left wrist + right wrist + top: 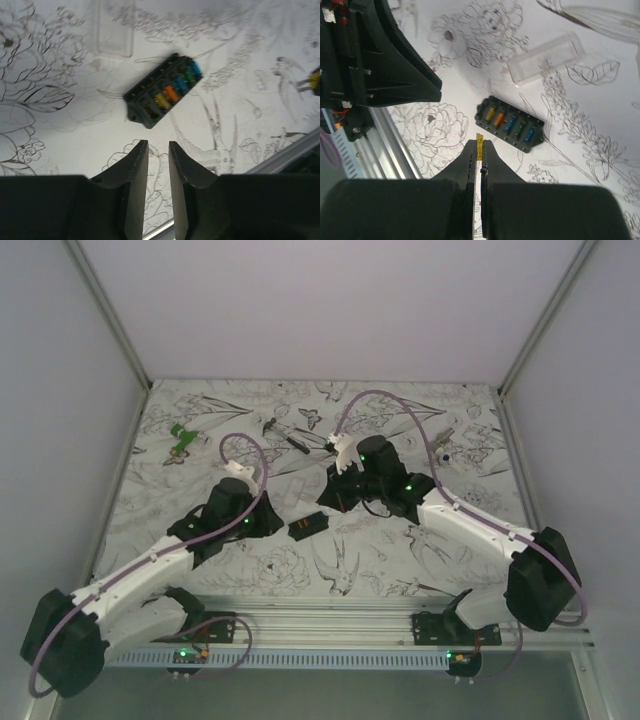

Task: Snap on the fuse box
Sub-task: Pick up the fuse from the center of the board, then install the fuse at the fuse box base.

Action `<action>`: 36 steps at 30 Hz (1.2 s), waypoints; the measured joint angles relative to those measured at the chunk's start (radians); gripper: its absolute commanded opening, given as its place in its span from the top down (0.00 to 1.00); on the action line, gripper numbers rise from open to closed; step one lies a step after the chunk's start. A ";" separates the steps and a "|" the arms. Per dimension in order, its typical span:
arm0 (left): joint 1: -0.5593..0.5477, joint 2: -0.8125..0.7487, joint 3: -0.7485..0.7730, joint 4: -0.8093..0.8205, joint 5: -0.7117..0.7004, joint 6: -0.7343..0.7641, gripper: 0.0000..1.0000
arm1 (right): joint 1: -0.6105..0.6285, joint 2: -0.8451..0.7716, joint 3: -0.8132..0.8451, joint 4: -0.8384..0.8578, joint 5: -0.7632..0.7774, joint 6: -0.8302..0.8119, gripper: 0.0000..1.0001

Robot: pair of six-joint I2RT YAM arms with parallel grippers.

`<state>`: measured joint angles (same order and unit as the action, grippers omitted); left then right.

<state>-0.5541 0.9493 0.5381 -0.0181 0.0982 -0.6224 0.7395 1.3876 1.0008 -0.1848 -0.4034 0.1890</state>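
The fuse box (pixel 306 527) is a small black box lying flat on the flower-print table between my two arms. Its top is uncovered, showing a row of yellow, orange, blue and green fuses (pixel 172 90). My left gripper (pixel 158 145) hovers just short of the fuse box (pixel 162 90), jaws a little apart with nothing between them. My right gripper (pixel 479 147) is shut on a thin yellow fuse (pixel 479 139) that sticks out past its tips, close to the fuse box (pixel 510 124). A clear plastic cover (pixel 545 56) lies loose on the table beyond the box.
The clear cover (pixel 115 32) also shows in the left wrist view. A small green piece (pixel 181 438) and a thin dark tool (pixel 285 435) lie at the back of the table. The aluminium rail (pixel 330 625) runs along the near edge. My left arm (pixel 370 65) stands close to the right gripper.
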 measured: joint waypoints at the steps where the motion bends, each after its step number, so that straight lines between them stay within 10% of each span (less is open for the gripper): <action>1: 0.006 0.026 0.000 -0.005 -0.006 -0.008 0.78 | 0.000 0.009 0.000 -0.006 0.021 0.009 1.00; 25: -0.032 0.562 0.156 0.023 0.016 -0.096 0.84 | 0.065 0.151 0.082 -0.091 0.208 0.063 1.00; 36: -0.061 0.616 0.196 0.071 0.042 -0.142 0.71 | 0.124 0.193 0.114 -0.151 0.312 0.070 1.00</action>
<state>-0.6151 1.5654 0.7338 0.0525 0.1398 -0.7647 0.8631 1.5810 1.1152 -0.3359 -0.0917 0.2592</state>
